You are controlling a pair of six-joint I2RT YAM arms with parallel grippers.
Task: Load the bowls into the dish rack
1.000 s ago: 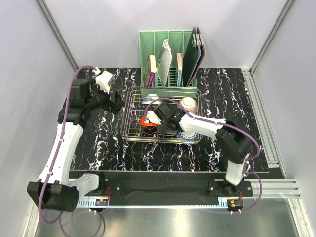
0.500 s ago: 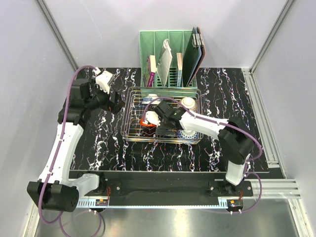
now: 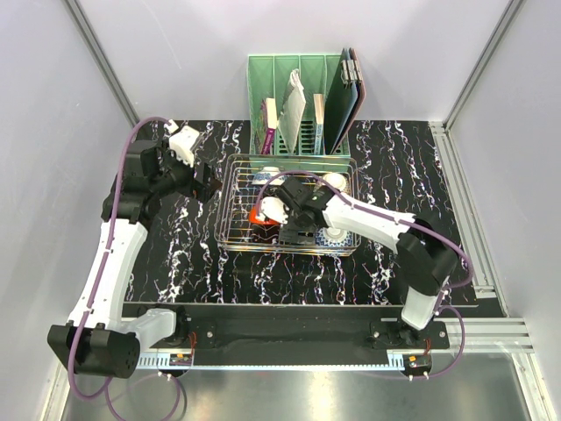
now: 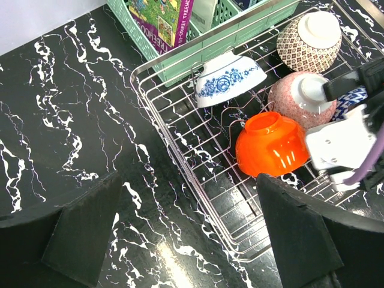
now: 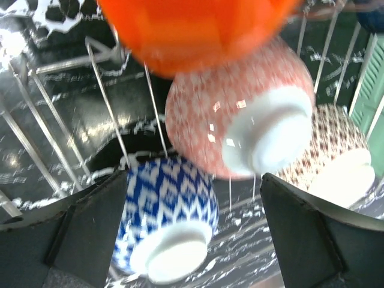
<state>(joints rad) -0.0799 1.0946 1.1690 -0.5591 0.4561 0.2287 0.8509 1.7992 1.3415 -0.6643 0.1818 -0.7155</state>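
The chrome wire dish rack [image 3: 230,189] sits mid-table. In the left wrist view it [image 4: 201,199] holds a glossy orange bowl [image 4: 271,144], a pink-red bowl [image 4: 294,96], a white-blue flowered bowl [image 4: 230,78], a cream lattice bowl [image 4: 309,42] and part of a blue patterned bowl [image 4: 355,98]. My right gripper [image 3: 294,231] hangs open inside the rack, just above the blue bowl [image 5: 165,204], with the pink-red [image 5: 234,114], orange [image 5: 192,30] and lattice [image 5: 336,153] bowls beyond. My left gripper [image 3: 210,186] is open and empty over the table, left of the rack.
A green slotted organizer [image 3: 298,105] with books and a dark folder stands right behind the rack, and its lower edge shows in the left wrist view [image 4: 180,63]. The black marbled tabletop [image 3: 166,237] is framed by grey walls with metal rails.
The right arm's wrist has shifted slightly toward the front of the rack; its view is blurred by motion. The bowls and the left arm stay put.
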